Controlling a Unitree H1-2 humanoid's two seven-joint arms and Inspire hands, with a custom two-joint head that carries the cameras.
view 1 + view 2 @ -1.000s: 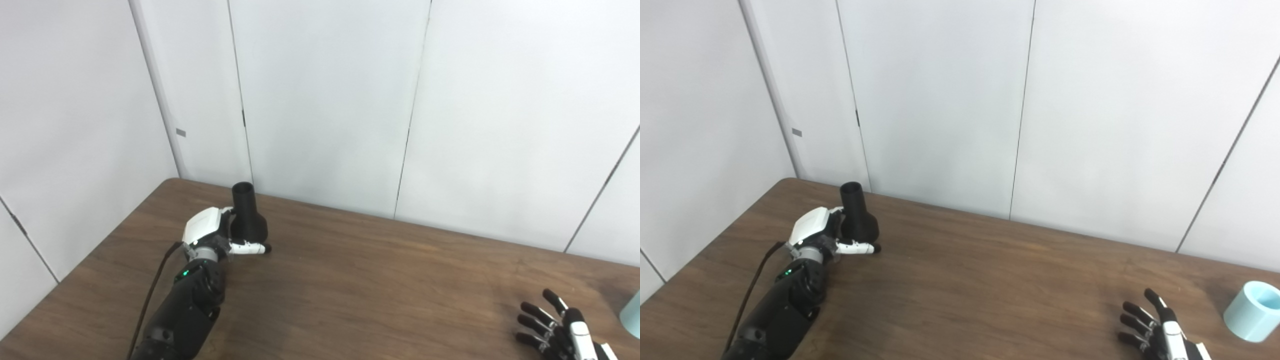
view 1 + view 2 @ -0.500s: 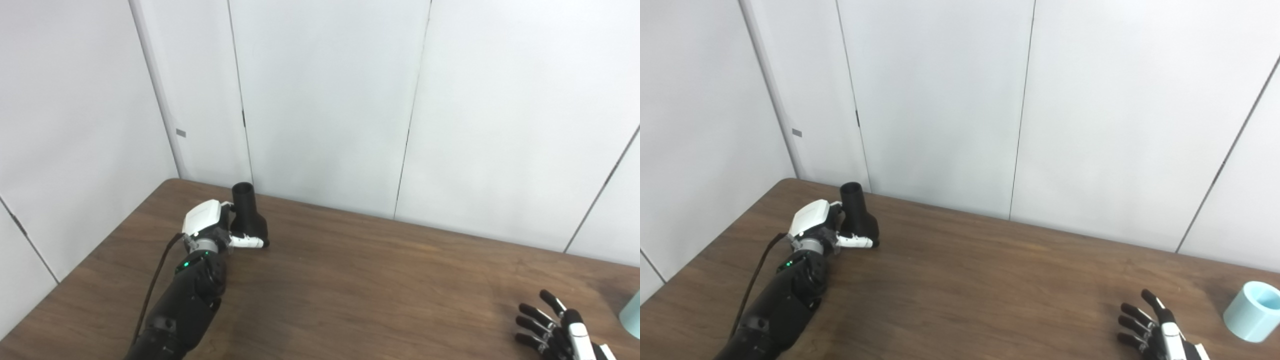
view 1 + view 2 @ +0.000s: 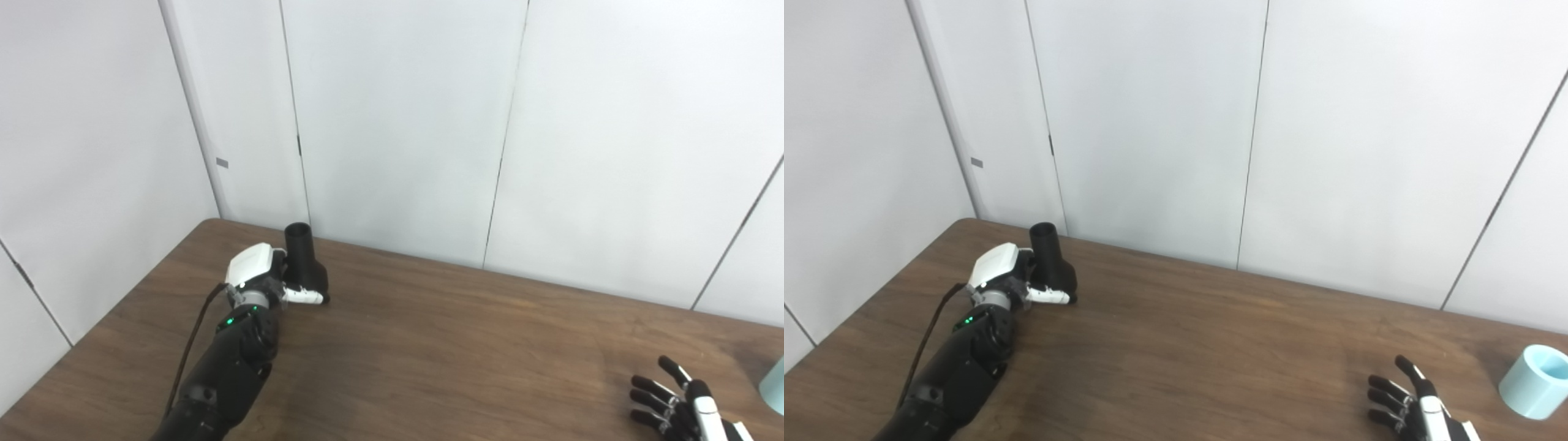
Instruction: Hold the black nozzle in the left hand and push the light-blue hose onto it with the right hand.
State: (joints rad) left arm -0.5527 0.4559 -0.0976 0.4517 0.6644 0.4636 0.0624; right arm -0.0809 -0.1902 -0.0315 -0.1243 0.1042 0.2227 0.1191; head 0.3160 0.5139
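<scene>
The black nozzle (image 3: 305, 269) stands upright on the brown table (image 3: 459, 349) near its far left corner, narrow end up. My left hand (image 3: 260, 278) is wrapped around its wide base: the thumb lies across the front, and the other fingers are hidden behind it. The light-blue hose (image 3: 1535, 381), a short open cylinder, stands at the table's right edge. My right hand (image 3: 1409, 407) hovers low at the bottom right, open with its fingers spread, a little left of the hose and apart from it.
White wall panels (image 3: 398, 122) rise right behind the table's far edge, close to the nozzle. The table's left edge runs just beside my left arm (image 3: 220, 373). Bare tabletop stretches between the two hands.
My left hand has pushed forward and closed in on the nozzle's base, its thumb drawn tighter against it. The right hand has slipped slightly lower in the picture. The nozzle and hose have stayed put.
</scene>
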